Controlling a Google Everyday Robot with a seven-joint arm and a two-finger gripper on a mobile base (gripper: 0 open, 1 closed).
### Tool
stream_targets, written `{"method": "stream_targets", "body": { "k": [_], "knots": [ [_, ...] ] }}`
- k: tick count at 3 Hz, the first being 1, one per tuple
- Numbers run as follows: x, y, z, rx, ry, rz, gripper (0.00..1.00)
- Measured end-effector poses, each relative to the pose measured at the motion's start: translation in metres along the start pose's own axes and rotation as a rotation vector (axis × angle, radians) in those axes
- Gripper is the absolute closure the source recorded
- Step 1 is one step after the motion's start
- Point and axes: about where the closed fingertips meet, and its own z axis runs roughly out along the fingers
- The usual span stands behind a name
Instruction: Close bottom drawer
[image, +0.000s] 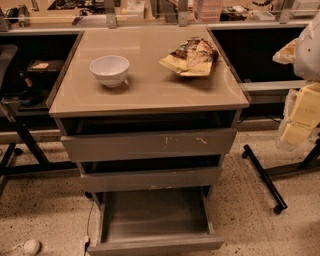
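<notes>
The bottom drawer (155, 245) is the lowest and narrowest of three grey drawers in a cabinet at the centre of the view. It is pulled far out, and its shallow grey tray (152, 212) shows from above with nothing in it. Above it are the middle drawer front (150, 179) and the widest front (150, 145) with pale scratches. My gripper (294, 136) is at the right edge of the view, pale yellow below the white arm. It hangs well to the right of the cabinet, higher than the cabinet top, touching nothing.
A white bowl (110, 70) and a crumpled snack bag (192, 56) lie on the cabinet top (150, 90). A black wheeled leg (265, 180) stands on the floor at right, black frame legs (25, 145) at left. A white shoe (22, 247) is at bottom left.
</notes>
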Motion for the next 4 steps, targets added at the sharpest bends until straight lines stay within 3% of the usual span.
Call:
{"method": "stream_targets", "body": {
  "k": [1, 2, 4],
  "knots": [
    [0.0000, 0.0000, 0.0000, 0.000, 0.000, 0.000, 0.00],
    [0.0000, 0.0000, 0.0000, 0.000, 0.000, 0.000, 0.18],
    [0.0000, 0.0000, 0.0000, 0.000, 0.000, 0.000, 0.64]
  ]
}}
